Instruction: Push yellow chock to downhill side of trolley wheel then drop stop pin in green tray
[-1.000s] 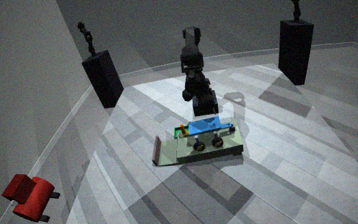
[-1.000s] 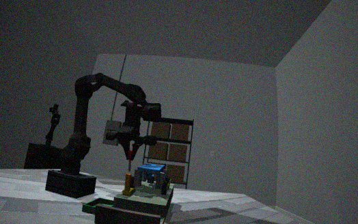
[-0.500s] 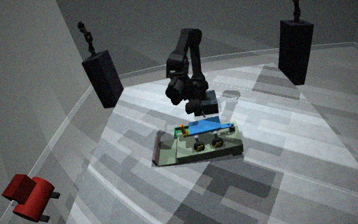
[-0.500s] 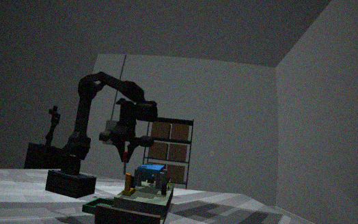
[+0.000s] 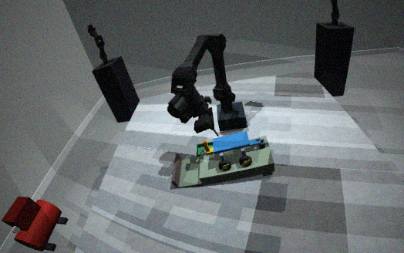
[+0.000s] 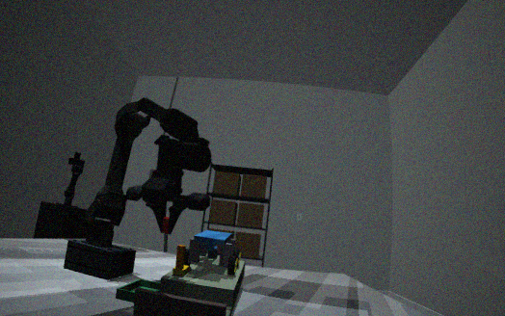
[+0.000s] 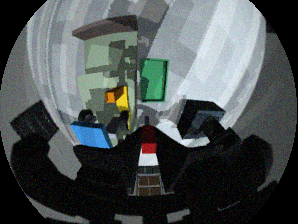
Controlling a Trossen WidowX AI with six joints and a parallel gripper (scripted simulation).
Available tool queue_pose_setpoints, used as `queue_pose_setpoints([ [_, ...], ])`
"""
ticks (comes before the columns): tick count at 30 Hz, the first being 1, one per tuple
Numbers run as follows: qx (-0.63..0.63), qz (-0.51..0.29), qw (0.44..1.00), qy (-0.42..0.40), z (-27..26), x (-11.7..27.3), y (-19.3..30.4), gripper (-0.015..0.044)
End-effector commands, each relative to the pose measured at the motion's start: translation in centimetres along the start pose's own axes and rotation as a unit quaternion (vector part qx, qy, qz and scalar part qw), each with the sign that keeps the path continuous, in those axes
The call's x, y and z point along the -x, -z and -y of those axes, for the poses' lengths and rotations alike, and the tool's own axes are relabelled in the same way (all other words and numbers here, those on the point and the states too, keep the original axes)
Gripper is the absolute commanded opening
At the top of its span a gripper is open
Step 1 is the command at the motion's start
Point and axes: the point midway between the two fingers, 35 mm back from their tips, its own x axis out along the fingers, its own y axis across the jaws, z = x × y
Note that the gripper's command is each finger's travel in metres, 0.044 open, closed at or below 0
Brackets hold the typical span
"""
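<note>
My gripper [image 6: 166, 229] [image 7: 147, 129] is shut on the red-headed stop pin [image 6: 166, 224] [image 7: 149, 148], whose shank points down, clear of the ramp. The blue trolley [image 5: 231, 141] [image 6: 212, 235] [image 7: 91, 135] stands on the pale green ramp [image 5: 189, 173] [image 6: 202, 287] [image 7: 100, 55]. The yellow chock [image 6: 180, 257] [image 7: 122, 100] with its orange handle stands upright at the downhill side of a trolley wheel; whether it touches is hard to tell. The green tray [image 5: 199, 150] [image 6: 130, 290] [image 7: 154, 80] lies beside the ramp. The pin is above floor level, short of the tray in the wrist view.
A brown end board [image 5: 176, 170] closes the ramp's low end. The arm's dark base [image 5: 231, 117] [image 6: 99, 260] stands beside the ramp. Two dark pedestals [image 5: 116, 90] [image 5: 334, 58] with small arms and a red cylinder [image 5: 40, 224] are farther off. A shelf [image 6: 239, 197] stands behind.
</note>
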Motion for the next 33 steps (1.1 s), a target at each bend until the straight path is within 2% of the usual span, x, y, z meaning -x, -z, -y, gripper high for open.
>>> queue_pose_setpoints([
  [1, 0.002, 0.002, 1.000, 0.000, 0.1, 0.3, -1.6, 0.0000],
  [7, 0.002, 0.003, 1.000, 0.000, 0.2, 0.7, -3.9, 0.0000],
  [13, -0.008, 0.005, 1.000, 0.000, 0.3, 0.7, -4.0, 0.0000],
  [23, -0.155, 0.033, 0.987, -0.013, 0.3, 0.7, -3.8, 0.0000],
  [33, -0.300, 0.058, 0.952, -0.027, 0.3, 0.6, -3.5, 0.0000],
])
